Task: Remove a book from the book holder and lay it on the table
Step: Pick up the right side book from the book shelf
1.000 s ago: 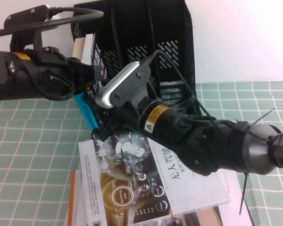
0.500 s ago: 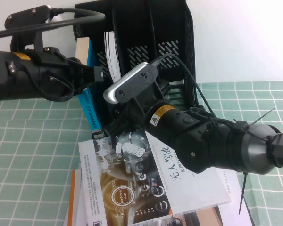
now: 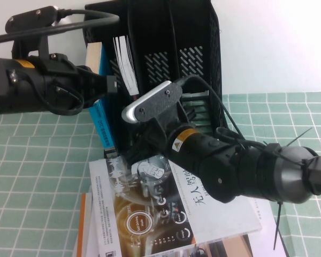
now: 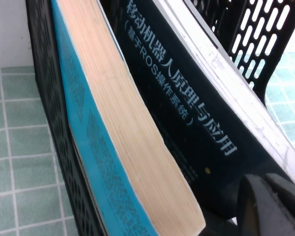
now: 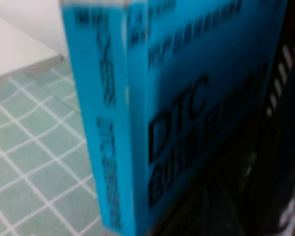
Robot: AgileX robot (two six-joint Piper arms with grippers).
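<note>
I see the book holder standing at the far edge of the bench, its top cut off by the frame. The book I'm after sits upright in a slot, its dark cover with white title leaning beside a blue book with cream pages; from the high camera only a strip of its white page edges shows. My left claw is at the holder's near-left side, level with the books, but its tips are hidden and I cannot tell how far apart they are. My right claw is down at the base of the holder, buried under its own wrist and camera housing; I cannot tell its spread either, or whether it touches anything. A white-and-grey book lies flat at the near edge, partly under the right arm.
</note>
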